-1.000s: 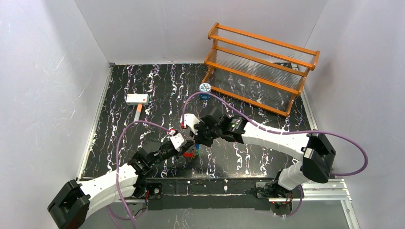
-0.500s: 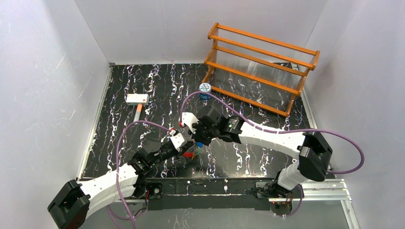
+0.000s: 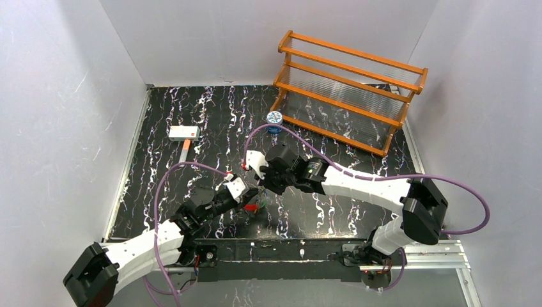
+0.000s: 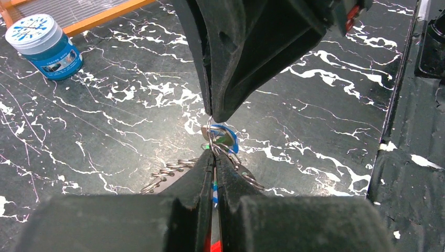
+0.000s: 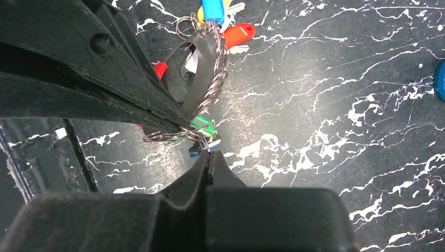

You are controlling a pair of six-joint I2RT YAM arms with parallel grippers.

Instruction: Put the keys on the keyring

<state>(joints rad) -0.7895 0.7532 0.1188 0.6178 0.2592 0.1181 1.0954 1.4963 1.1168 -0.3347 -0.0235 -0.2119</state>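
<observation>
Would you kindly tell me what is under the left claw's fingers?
The keyring loops beneath the left claw, with blue, red and green keys beside it. The fingers cover part of the ring, and whether more keys lie below cannot be seen.

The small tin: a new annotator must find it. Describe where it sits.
Find the orange rack at the far right. At its front-left foot stands the tin. It is the only round thing there: blue, with a white patterned lid.
</observation>
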